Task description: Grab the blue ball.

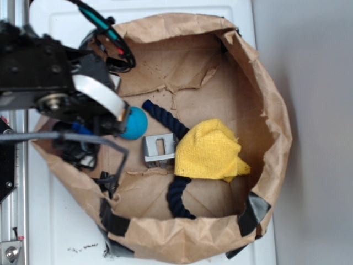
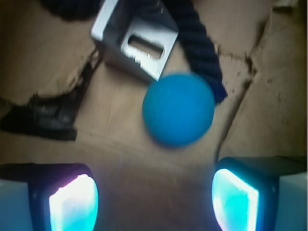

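The blue ball lies on the brown paper floor of the bag, turquoise and matte, just beside the grey metal block. In the exterior view my gripper hangs at the ball's left, its fingers mostly hidden by the black arm. In the wrist view the gripper is open, its two glowing pads wide apart at the bottom edge. The ball sits ahead of the pads, not between them, slightly towards the right one.
A dark navy rope curves past the block and under a yellow cloth. The crumpled paper bag wall rings everything. Black tape lies on the floor left of the ball.
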You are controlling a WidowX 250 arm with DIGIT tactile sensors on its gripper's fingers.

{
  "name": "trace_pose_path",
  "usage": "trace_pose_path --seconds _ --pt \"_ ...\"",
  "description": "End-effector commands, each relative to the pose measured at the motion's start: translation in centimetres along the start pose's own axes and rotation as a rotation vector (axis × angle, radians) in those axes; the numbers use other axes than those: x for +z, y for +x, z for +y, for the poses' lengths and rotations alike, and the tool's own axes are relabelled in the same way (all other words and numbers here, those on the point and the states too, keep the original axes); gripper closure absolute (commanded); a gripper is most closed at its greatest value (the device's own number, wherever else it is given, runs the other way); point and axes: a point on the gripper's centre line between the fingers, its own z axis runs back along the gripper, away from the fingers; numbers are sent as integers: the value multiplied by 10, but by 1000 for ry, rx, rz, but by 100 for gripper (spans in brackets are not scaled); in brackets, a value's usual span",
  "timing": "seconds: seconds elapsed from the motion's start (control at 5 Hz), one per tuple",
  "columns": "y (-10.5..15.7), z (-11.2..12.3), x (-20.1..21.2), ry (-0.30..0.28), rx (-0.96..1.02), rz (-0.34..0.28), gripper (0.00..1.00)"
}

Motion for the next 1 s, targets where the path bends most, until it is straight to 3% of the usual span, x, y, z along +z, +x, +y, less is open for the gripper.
trace_pose_path --seconds 0.0,0.8 --pt "35 2 3 53 55 -17 0" --pt "41 -11 -29 153 60 -50 0"
